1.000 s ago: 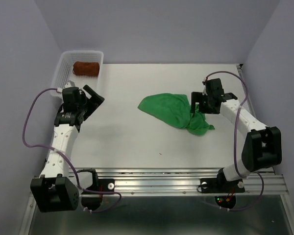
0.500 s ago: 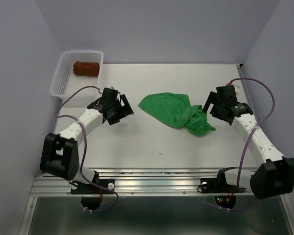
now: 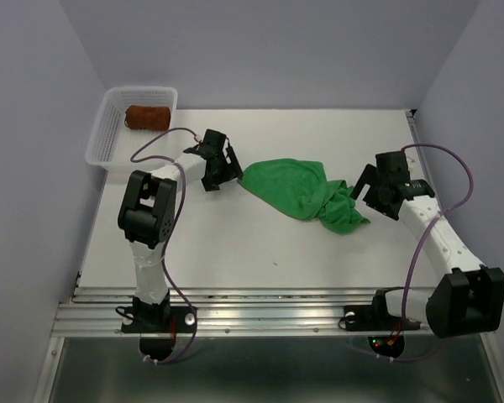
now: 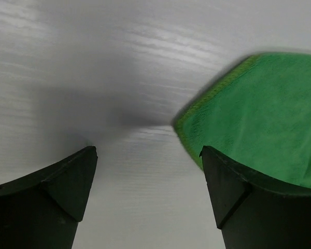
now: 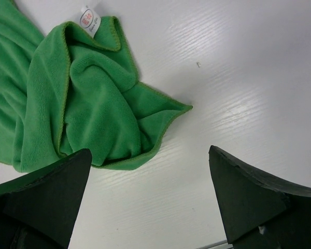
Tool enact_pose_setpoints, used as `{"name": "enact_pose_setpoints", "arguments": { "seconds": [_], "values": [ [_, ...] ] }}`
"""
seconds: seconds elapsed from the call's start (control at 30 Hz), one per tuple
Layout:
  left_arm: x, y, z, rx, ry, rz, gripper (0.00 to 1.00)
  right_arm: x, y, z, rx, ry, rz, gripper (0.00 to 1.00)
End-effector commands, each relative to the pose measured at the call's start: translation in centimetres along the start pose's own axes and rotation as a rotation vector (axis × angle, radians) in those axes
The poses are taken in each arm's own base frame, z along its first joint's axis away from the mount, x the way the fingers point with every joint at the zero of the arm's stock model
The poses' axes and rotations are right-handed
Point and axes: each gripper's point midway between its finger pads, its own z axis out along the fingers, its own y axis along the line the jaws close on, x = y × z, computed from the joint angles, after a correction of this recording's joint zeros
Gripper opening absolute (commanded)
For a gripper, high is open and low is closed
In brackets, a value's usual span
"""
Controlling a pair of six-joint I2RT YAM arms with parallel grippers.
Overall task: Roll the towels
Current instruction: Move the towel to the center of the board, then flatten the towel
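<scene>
- in the middle of the white table [image 3: 235,243], the green towel [image 3: 298,191] lies in a loose heap, flat on its left side and bunched up on its right side
- in the far left corner, the white basket [image 3: 101,143] sits on the table, and the rust-brown towel [image 3: 146,117] lies inside it, rolled up like a short log
- the left gripper [image 3: 227,170] is just beside the left edge of the green towel, low over the table
- its jaws stand wide apart and hold nothing
- in the left wrist view, the green corner of the towel lies ahead of one finger, and bare table shows in the gap between the two fingers
- the right gripper [image 3: 368,191] is near the bunched right end of the green towel, a little apart from it
- its jaws are wide apart too and hold nothing
- in the right wrist view, the crumpled end of the towel lies ahead of one finger, with a small white label [image 5: 89,19] at its far edge
- the two towels are well apart from each other
</scene>
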Motion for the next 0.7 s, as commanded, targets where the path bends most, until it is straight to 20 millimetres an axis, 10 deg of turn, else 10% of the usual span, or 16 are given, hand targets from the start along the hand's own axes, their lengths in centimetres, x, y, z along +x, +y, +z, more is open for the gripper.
{"name": "enact_pose_setpoints", "arguments": {
  "seconds": [0.0,0.67],
  "values": [
    [0.7,-2.0,0.5,0.021,0.018,0.093,0.92,-2.0,-0.1,0.3,-0.017,-0.033,0.066,1.00],
    [3.5,0.7,5.1,-0.140,0.077,0.174,0.52,-2.7,0.6,2.3,-0.091,-0.009,0.045,1.00]
  ]
}}
